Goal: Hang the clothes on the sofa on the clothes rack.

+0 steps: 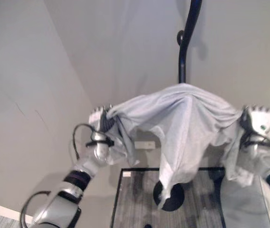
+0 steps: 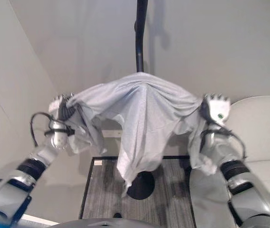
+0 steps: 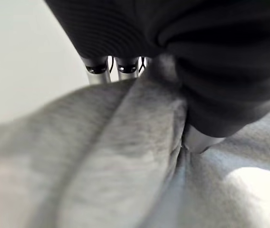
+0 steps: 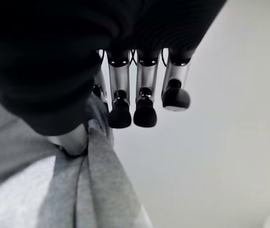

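We count one garment, one rack, two hands. Left to right: our left hand (image 1: 98,124) is raised at the left end of the light grey garment (image 1: 182,123), fingers curled into the cloth; the left wrist view shows fabric bunched between thumb and fingers (image 3: 99,71), so it is grasping the cloth. The garment is draped over the black clothes rack (image 1: 183,52), peaked at the pole, with a long fold hanging down in front of the round black base (image 2: 141,185). Base sits on a dark grey table top. Our right hand (image 2: 214,109) holds the right end of the garment; its wrist view shows cloth pinched by the thumb, with the other fingers (image 4: 145,104) straight beside it. Pale sofa (image 2: 258,128) at far right.
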`<state>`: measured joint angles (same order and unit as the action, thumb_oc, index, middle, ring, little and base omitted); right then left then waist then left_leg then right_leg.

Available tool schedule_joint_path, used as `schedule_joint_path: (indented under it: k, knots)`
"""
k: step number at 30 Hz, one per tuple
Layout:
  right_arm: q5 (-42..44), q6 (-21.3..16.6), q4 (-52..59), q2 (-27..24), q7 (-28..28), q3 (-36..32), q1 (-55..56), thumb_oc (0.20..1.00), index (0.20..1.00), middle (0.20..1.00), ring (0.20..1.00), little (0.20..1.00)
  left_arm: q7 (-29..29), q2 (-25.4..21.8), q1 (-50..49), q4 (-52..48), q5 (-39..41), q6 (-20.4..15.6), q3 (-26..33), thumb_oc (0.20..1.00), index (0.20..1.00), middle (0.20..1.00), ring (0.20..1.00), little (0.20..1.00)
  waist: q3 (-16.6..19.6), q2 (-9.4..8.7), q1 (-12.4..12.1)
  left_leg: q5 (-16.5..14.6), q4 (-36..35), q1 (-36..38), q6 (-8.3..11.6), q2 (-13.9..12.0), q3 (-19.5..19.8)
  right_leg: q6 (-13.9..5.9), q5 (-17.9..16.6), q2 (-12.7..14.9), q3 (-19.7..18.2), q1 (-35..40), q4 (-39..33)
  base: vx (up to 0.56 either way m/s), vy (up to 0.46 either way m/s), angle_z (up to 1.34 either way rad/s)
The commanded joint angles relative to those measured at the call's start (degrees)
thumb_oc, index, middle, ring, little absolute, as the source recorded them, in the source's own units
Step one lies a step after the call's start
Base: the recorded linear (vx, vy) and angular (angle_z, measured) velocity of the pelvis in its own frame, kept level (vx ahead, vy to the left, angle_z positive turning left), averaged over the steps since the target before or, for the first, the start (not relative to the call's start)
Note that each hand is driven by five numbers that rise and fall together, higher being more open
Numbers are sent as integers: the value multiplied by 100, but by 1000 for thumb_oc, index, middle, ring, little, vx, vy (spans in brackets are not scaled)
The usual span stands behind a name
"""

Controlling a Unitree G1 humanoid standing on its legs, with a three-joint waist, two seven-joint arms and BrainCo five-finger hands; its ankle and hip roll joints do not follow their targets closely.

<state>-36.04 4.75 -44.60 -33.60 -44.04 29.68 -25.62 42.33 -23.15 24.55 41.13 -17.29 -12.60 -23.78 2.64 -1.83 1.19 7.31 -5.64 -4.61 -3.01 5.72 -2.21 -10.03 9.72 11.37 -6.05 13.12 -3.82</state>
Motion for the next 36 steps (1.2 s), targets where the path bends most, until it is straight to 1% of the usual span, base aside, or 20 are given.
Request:
schedule_joint_path:
  k: [1, 2, 3, 5, 7, 8, 9, 10, 11, 14, 16, 17, 18, 19, 22, 27, 30, 31, 32, 36]
  knots:
    - [98, -146, -174, -40, -30, 54, -337, 200, 200, 200, 200, 200, 271, -112, 467, 150, 493, -266, 266, 200, 200, 200, 200, 200, 103, -33, -288, -321, 64, 136, 524, -541, 160, -61, -1297, 154, 14, -232, 49, 8, -21, 3]
    - [231, -203, -238, 367, -8, 173, -262, 200, 200, 200, 200, 200, 271, 153, 325, 146, 683, -337, 208, 200, 200, 200, 200, 200, 85, -41, -297, -323, 64, 124, 520, -542, 168, -45, -1284, 146, 3, -241, 43, 0, 0, 0]
    - [233, -206, -247, 374, -13, 177, -263, 200, 200, 200, 200, 200, 272, 149, 319, 145, 684, -339, 208, 200, 200, 200, 200, 200, 91, -44, -293, -323, 64, 123, 519, -540, 169, -45, -1282, 147, 5, -242, 44, 2, -19, 4]
    - [429, -306, -317, 967, 12, 375, -150, 200, 200, 200, 200, 200, 313, 572, 53, -19, 1039, -452, 126, 200, 200, 200, 200, 200, 56, -49, -318, -321, 64, 107, 506, -559, 177, -25, -1228, 141, 16, -263, 37, -6, -15, 8]
    - [509, -345, -300, 1147, -5, 421, -111, 200, 200, 200, 200, 200, 303, 685, -30, -95, 1166, -485, 71, 200, 200, 200, 200, 200, 47, -54, -326, -322, 64, 100, 499, -562, 187, -19, -1210, 136, 15, -270, 31, -5, -6, 4]
    - [580, -368, -238, 1312, -5, 485, -88, 200, 200, 200, 200, 200, 291, 841, -101, -140, 1406, -524, 54, 492, 492, 492, 492, 492, 36, -54, -333, -321, 64, 91, 494, -565, 190, -10, -1197, 132, 17, -277, 25, 0, 0, 0]
    - [715, -409, -188, 1582, 40, 601, -55, 200, 200, 200, 200, 200, 228, 1100, -214, -231, 1931, -624, 31, 1000, 1000, 1000, 1000, 1000, 9, -44, -342, -312, 64, 76, 487, -576, 194, 1, -1170, 124, 15, -293, 24, 0, 0, 0]
    - [715, -410, -190, 1584, 39, 602, -55, 200, 200, 200, 200, 200, 225, 1098, -216, -232, 1934, -624, 32, 1000, 1000, 1000, 1000, 1000, 11, -44, -340, -312, 64, 76, 487, -576, 194, 1, -1169, 124, 15, -293, 24, 0, 0, 0]
    - [903, -472, -38, 1793, 139, 731, -14, 200, 200, 200, 200, 200, 89, 1307, -332, -336, 2468, -708, 35, 1000, 1000, 1000, 1000, 1000, -13, -35, -340, -305, 64, 67, 480, -587, 205, 17, -1157, 109, 13, -316, 37, 0, 0, 0]
    - [1174, -609, 94, 1927, 364, 827, 23, 200, 200, 200, 200, 200, -144, 1403, -415, -358, 2812, -675, -12, 1000, 1000, 1000, 1000, 1000, -27, -25, -340, -298, 64, 55, 480, -603, 209, 28, -1132, 92, 4, -341, 50, -21, -9, -1]
    - [1443, -677, 246, 1997, 578, 949, 37, 1000, 1000, 1000, 1000, 1000, -415, 1472, -493, -394, 3336, -647, 32, 1000, 1000, 1000, 1000, 1000, -49, -22, -359, -285, 64, 44, 485, -617, 229, 41, -1110, 73, 4, -348, 55, 0, 0, 0]
    - [1443, -677, 246, 1997, 578, 949, 37, 1000, 1000, 1000, 1000, 1000, -415, 1472, -493, -394, 3336, -647, 32, 1000, 1000, 1000, 1000, 1000, -49, -22, -359, -285, 64, 44, 485, -617, 229, 41, -1110, 73, 4, -348, 55, 0, 0, 0]
    - [1687, -705, 318, 2029, 626, 869, 71, 1000, 1000, 1000, 1000, 1000, -725, 1502, -540, -312, 3928, -606, 122, 1000, 1000, 1000, 1000, 1000, -56, -2, -366, -274, 64, 38, 488, -626, 232, 46, -1096, 58, 2, -349, 57, 0, 0, 0]
    - [1775, -694, 381, 2003, 677, 828, 134, 1000, 1000, 1000, 1000, 1000, -908, 1460, -598, -424, 4183, -628, 178, 1000, 1000, 1000, 1000, 1000, -63, 3, -362, -272, 64, 36, 490, -629, 234, 46, -1092, 55, 8, -347, 63, 0, 0, 0]
    - [2429, -830, 586, 1910, 742, 339, 492, 1000, 1000, 1000, 1000, 1000, -1343, 1278, -1138, -363, 4609, -610, 567, 1000, 1000, 1000, 1000, 1000, -50, -7, -414, -276, 64, 58, 500, -649, 244, 56, -1080, 40, 32, -315, 61, -10, -15, 2]
    - [2979, -1069, 863, 1800, 850, -177, 1012, 1000, 1000, 1000, 1000, 1000, -1636, 1194, -1674, 34, 4784, -581, 977, 1000, 1000, 1000, 1000, 1000, -18, -37, -452, -295, 64, 102, 513, -657, 246, 50, -1061, 39, 83, -263, 29, 0, -6, 0]
    - [3719, -1266, 1093, 1790, 957, -562, 1422, 1000, 1000, 1000, 1000, 1000, -1792, 1205, -1947, 311, 4977, -488, 1245, 1000, 1000, 1000, 1000, 1000, -11, -53, -450, -299, 64, 118, 523, -668, 235, 58, -1033, 30, 87, -250, 10, 0, 0, 0]
    - [4387, -1397, 1172, 1826, 1132, -802, 1656, 1000, 1000, 1000, 1000, 1000, -1879, 1243, -2042, 579, 5230, -403, 1420, 1000, 1000, 1000, 1000, 1000, -8, -62, -449, -294, 64, 123, 529, -680, 233, 63, -1022, 20, 86, -251, 0, 0, 0, 0]
    - [4389, -1397, 1174, 1825, 1134, -802, 1658, 1000, 1000, 1000, 1000, 1000, -1882, 1243, -2041, 582, 5233, -405, 1420, 1000, 1000, 1000, 1000, 1000, -9, -62, -449, -295, 64, 125, 529, -679, 234, 63, -1021, 21, 88, -249, 0, 0, 0, 0]
    - [5706, -1589, 1087, 2010, 1643, -1156, 2041, 1000, 1000, 1000, 1000, 1000, -2136, 1423, -2251, 999, 5936, -292, 1854, 1000, 1000, 1000, 1000, 1000, -3, -80, -456, -293, 64, 138, 544, -700, 226, 74, -971, 0, 106, -238, -16, 0, 0, 0]
